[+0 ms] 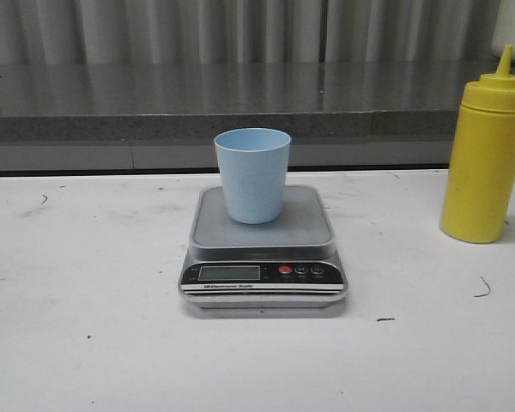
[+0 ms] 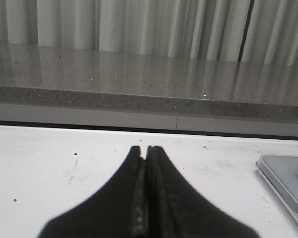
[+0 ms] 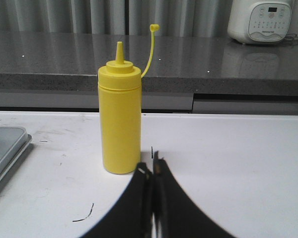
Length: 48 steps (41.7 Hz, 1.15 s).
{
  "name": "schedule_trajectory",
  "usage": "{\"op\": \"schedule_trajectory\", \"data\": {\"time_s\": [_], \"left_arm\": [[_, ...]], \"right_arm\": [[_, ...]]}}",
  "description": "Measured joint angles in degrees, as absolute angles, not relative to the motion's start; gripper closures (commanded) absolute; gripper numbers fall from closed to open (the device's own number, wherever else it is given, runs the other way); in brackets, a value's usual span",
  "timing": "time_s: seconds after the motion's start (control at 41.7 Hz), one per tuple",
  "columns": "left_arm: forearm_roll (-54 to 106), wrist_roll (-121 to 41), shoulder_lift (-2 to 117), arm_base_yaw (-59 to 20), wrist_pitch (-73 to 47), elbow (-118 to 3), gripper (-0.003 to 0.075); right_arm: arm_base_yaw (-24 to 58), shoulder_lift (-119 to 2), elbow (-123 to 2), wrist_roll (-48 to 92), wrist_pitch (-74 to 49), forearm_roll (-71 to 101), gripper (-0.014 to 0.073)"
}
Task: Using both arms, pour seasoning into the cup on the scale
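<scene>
Front view shows a white table (image 1: 86, 343). In the middle sits the scale (image 1: 263, 257) with the blue cup (image 1: 252, 175) standing upright on it. Tiny writing under its screen is too small to read. Far right stands the yellow seasoning (image 1: 487, 154). The left gripper (image 2: 146, 151) and right gripper (image 3: 150, 161) are both pinched closed, holding nothing.

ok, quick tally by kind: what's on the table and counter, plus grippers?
Cup: 1
Scale: 1
Seasoning bottle: 1
White appliance on the counter: 1
Grippers: 2, left gripper and right gripper, both shut and empty
Total: 6
</scene>
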State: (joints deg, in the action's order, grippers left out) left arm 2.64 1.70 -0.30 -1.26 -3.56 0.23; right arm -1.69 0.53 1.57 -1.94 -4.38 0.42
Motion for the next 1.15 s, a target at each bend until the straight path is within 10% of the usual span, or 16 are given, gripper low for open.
{"op": "schedule_trajectory", "data": {"time_s": [1.151], "left_arm": [[2.68,1.7,-0.3,-1.26,-3.56,0.23,0.074]], "right_arm": [[-0.42,0.53,1.57,-2.98,-4.24,-0.41,0.0712]]}}
